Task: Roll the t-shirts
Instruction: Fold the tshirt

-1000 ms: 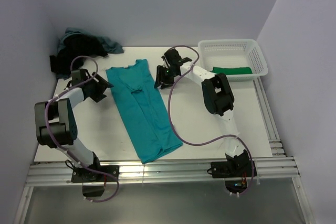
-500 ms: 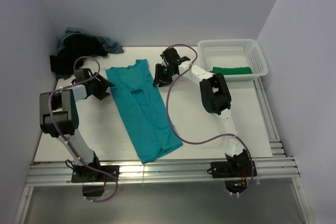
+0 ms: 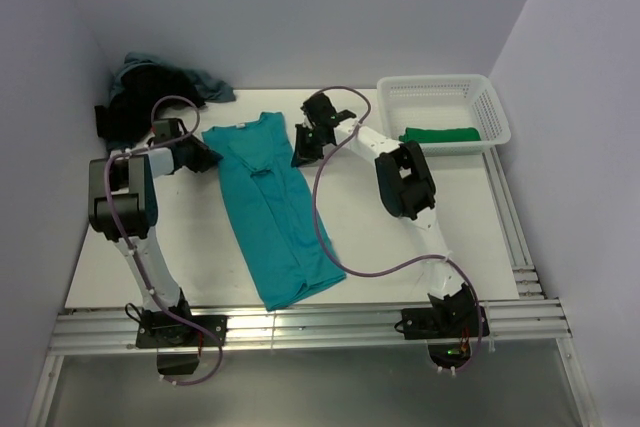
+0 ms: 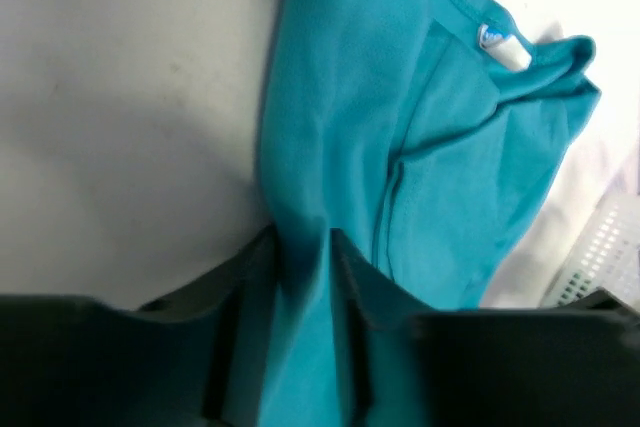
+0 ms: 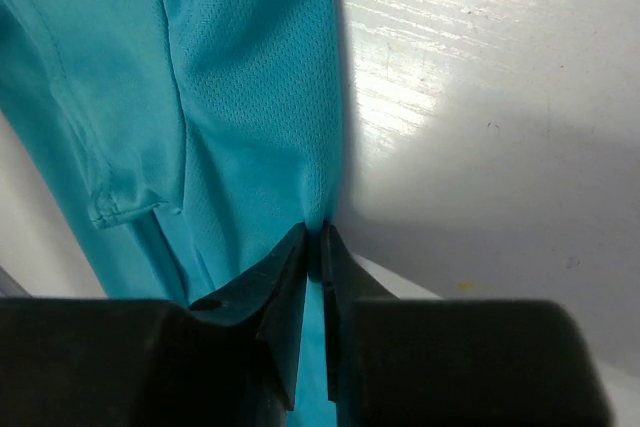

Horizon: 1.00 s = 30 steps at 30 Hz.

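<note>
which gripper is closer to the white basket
Right. The right gripper pinches the teal t-shirt at its edge on the side of the white basket; the left gripper grips the shirt's opposite edge, farther away.

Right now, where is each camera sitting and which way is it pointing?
Top external: above and behind the robot, looking down on the table; left arm and right arm show.
Left wrist: on left arm, facing the teal t-shirt, left claw pinching it.
Right wrist: on right arm, facing its edge, right claw pinching.
Shared: all three see that t-shirt.
</note>
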Motion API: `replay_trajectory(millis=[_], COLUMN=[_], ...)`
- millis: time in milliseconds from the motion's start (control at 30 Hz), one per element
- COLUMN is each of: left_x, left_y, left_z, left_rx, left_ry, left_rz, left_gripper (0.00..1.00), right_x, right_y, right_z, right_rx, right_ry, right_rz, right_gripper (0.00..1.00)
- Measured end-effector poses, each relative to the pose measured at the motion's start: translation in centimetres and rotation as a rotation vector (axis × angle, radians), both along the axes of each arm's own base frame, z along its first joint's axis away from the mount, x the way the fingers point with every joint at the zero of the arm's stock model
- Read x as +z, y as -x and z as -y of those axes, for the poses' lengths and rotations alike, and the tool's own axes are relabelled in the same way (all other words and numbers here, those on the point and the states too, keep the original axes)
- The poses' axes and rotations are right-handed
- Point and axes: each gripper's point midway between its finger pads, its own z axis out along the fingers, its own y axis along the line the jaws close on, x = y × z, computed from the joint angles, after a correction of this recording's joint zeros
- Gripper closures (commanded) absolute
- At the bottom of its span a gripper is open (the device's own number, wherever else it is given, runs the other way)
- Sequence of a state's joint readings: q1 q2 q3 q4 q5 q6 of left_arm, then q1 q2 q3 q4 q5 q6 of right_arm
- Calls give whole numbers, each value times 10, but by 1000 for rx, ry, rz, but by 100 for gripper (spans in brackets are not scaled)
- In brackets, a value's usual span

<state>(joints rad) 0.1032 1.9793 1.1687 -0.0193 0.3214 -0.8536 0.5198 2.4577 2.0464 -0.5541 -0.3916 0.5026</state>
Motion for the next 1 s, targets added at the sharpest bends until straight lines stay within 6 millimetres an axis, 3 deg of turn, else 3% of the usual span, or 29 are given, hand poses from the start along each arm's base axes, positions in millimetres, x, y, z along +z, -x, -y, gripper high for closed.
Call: replay_trajectory(millis=[100, 333, 433, 633, 800, 1000], left_x=[-6, -5, -4, -2, -1, 1], left_y=[-7, -34, -50, -68, -81, -115], left_z=[3, 14, 29, 84, 115, 113], left_rx=[-10, -51, -101, -241, -301, -298], left_ry=[2, 6, -7, -36, -34, -41], left_rz=[-4, 25, 48, 76, 91, 117], left_gripper=[86, 94, 94, 93, 92, 89], right_x=[-2, -6, -6, -6, -2, 0], right_y=[-2, -4, 2, 6, -10, -46], right_z=[1, 12, 28, 53, 56, 61], right_rx=[-24, -129, -179, -256, -289, -345], right_ry=[13, -3, 4, 40, 64, 64], right_rz=[1, -15, -31, -37, -25, 7], right_gripper=[100, 100, 100, 100, 100, 100])
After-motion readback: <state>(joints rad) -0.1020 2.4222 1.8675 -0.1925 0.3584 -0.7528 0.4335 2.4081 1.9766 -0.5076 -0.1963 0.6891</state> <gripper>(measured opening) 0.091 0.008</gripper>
